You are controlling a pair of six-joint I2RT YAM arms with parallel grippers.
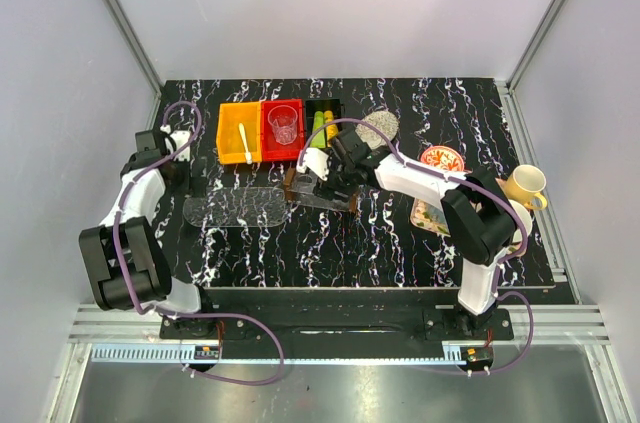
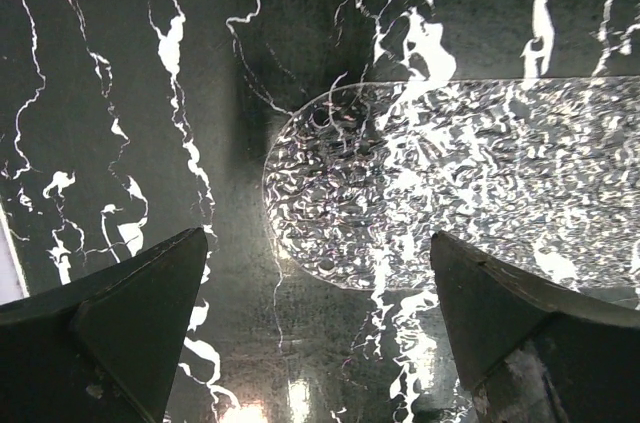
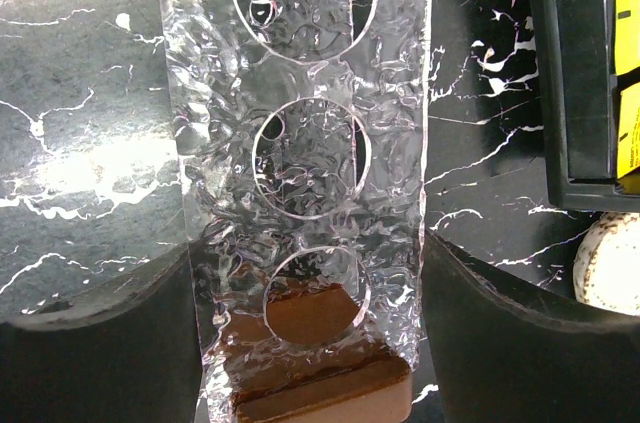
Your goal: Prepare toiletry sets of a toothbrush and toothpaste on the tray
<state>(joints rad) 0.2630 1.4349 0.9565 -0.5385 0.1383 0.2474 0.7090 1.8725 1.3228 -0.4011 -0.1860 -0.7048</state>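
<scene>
now our right hand clamps the clear holed rack by its edges, our left hand gapes open over a separate clear plate; the toothbrush lies in the orange bin, toothpaste in the black bin.

Left arm: elbow folded back near its base, forearm reaching forward along the left side of the tabletop. Left gripper points down, fingers spread to full width with nothing between them.

Right arm: reaches forward and left towards the centre. Right gripper points down, fingers set wide and bearing on the two long edges of the clear holed rack.
</scene>
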